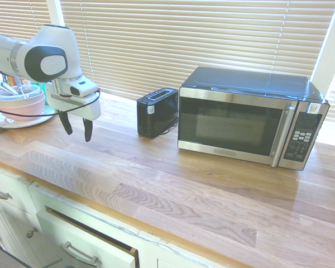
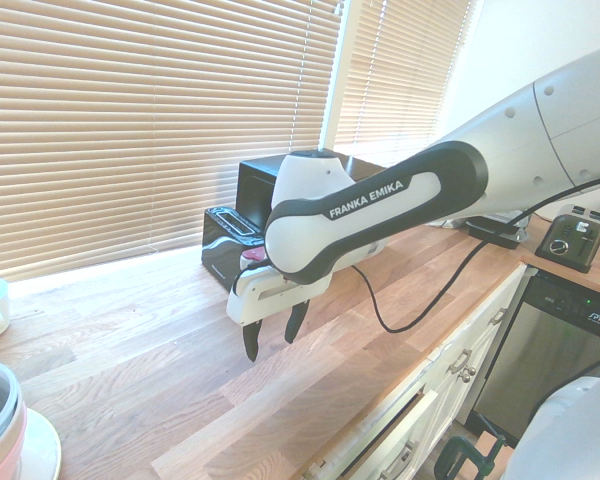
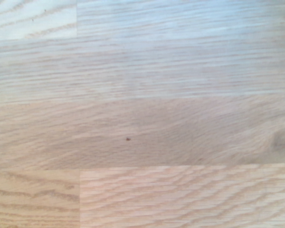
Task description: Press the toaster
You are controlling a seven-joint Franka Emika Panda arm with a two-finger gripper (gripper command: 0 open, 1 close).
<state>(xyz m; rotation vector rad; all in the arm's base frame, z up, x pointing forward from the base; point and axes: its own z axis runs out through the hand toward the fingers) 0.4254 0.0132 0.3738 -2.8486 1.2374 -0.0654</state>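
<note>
The tool, parted and empty, hangs over the counter, with the toaster well apart at three o'clock.

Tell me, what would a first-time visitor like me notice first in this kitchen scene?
Probably the big white arm, hanging its dark two-fingered claw open and empty above the wooden counter. Next, the steel-and-black microwave in front of the window blinds, with the small black toaster right beside it, on the side toward the arm and well apart from the claw. Stacked pink bowls sit on the counter behind the arm.
</note>
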